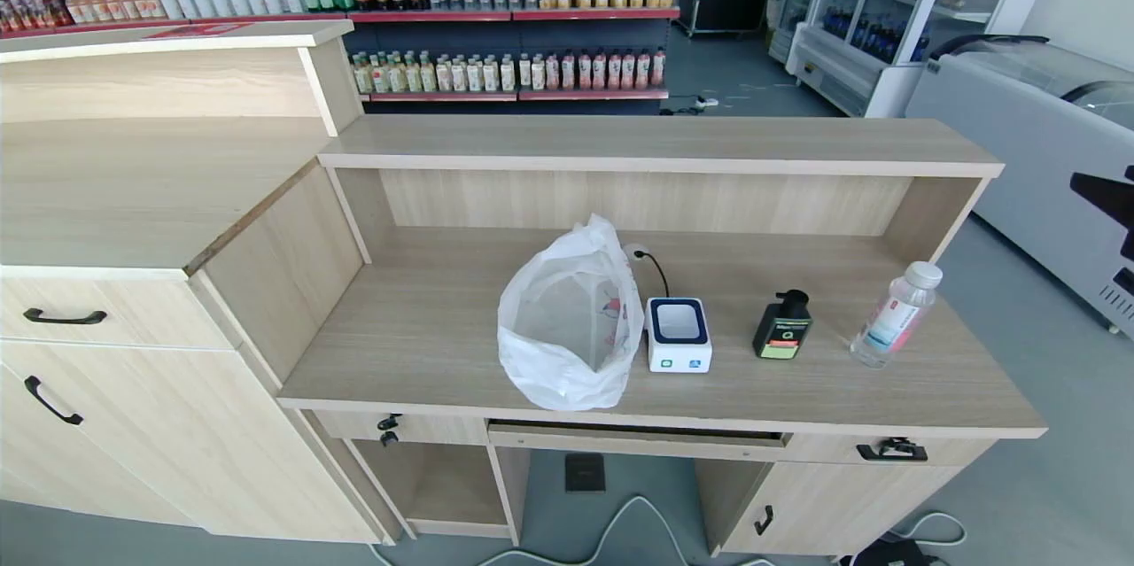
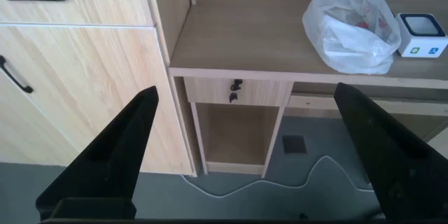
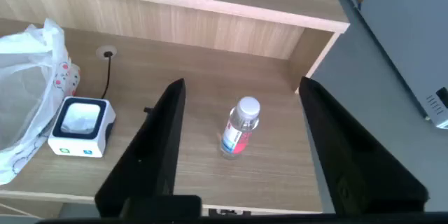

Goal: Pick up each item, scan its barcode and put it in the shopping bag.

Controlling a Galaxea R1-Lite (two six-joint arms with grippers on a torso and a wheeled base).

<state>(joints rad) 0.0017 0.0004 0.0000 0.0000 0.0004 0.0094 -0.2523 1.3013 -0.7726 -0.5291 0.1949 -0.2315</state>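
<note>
Right claw [image 3: 240, 89] spread wide, empty. Clear plastic water bottle with white cap [image 3: 240, 129] upright, untouched, at right end of pale wooden counter [image 1: 443, 345]. Centre your fingers on labelled body, squeeze gently: likely tips.

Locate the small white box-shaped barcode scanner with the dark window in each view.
Head view: the white box-shaped barcode scanner sits between the white plastic shopping bag and the dark green bottle.
Left wrist view: the scanner beside the bag.
Right wrist view: the scanner between the bag and the clear water bottle.
Shared landmark: the bag.
</note>
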